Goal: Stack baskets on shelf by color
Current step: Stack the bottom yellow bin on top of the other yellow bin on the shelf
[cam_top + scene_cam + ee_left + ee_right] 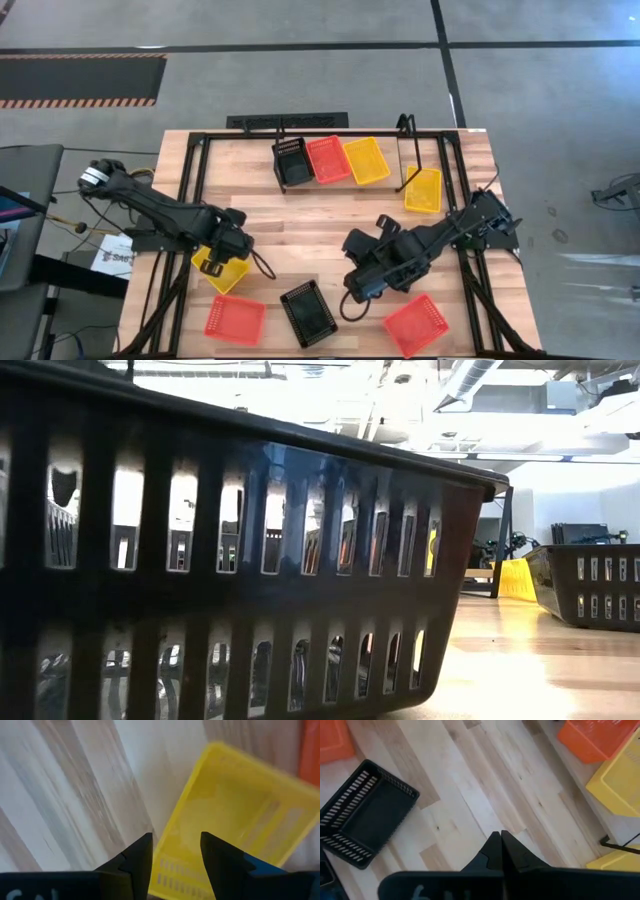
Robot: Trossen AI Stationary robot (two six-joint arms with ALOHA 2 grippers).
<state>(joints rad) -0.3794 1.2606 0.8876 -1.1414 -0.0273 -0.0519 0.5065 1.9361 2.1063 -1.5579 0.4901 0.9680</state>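
Loose yellow basket (222,270) lies near the tabletop's (320,225) front-left corner, long axis diagonal, directly under the left gripper (234,252). Wrist view: that gripper's jaws part-open, straddling the basket's near rim (172,870), not clamped. Right gripper (501,845) shut and empty, mid-tabletop, farther off. Left arm is nearer; shelf (340,150) lies at the back edge.

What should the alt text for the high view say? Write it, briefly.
Overhead view of a wooden table with two dark arms: the left gripper sits over a yellow basket, the right gripper hangs shut mid-table. Black, red and yellow baskets line the shelf at the far edge; others lie scattered.
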